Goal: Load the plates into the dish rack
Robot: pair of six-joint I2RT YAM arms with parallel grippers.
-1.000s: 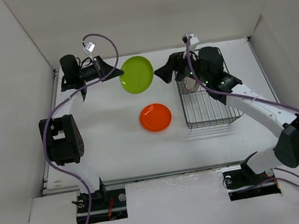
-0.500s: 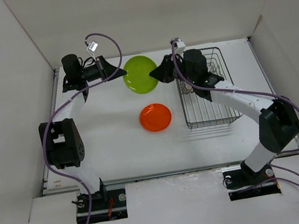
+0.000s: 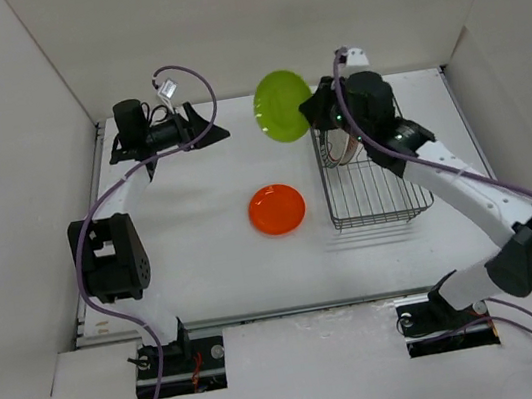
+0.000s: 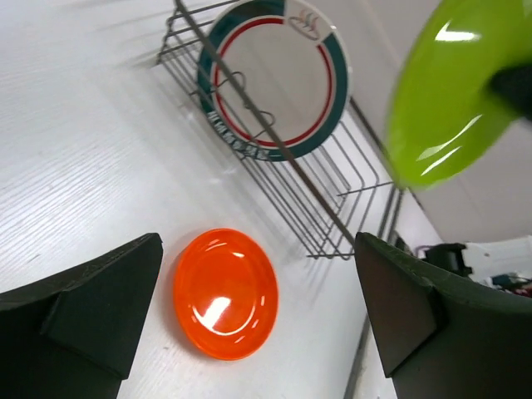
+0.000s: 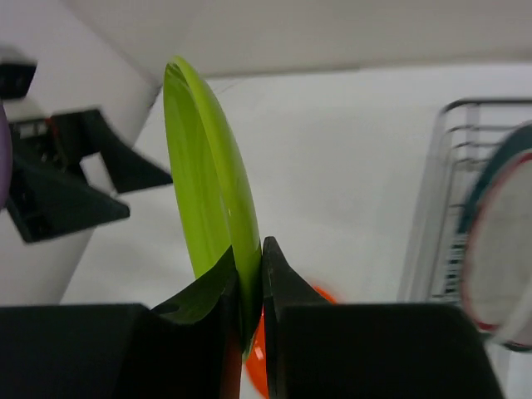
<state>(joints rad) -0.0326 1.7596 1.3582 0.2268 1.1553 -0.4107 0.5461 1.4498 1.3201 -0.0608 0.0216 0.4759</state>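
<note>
Lime-green round plate (image 5: 204,191) hangs edge-up just off the far-left corner of the dark wire dish rack (image 3: 376,192), rim pinched in the right hand (image 5: 249,278); left hand (image 3: 213,132) spread wide, empty. Looks light, stiff, glossy, prob. slippery, so a deep rim pinch suits it. Rack prongs hard to make out from above.

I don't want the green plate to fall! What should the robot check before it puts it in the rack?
1. Right gripper shut on the lime green plate: ok.
2. Left gripper open, apart from that plate: ok.
3. Free slots in the dish rack beside the teal-rimmed plate: ok.
4. Orange plate flat on the table, apart from the rack: ok.
5. Grip tight enough: cannot tell.
</note>
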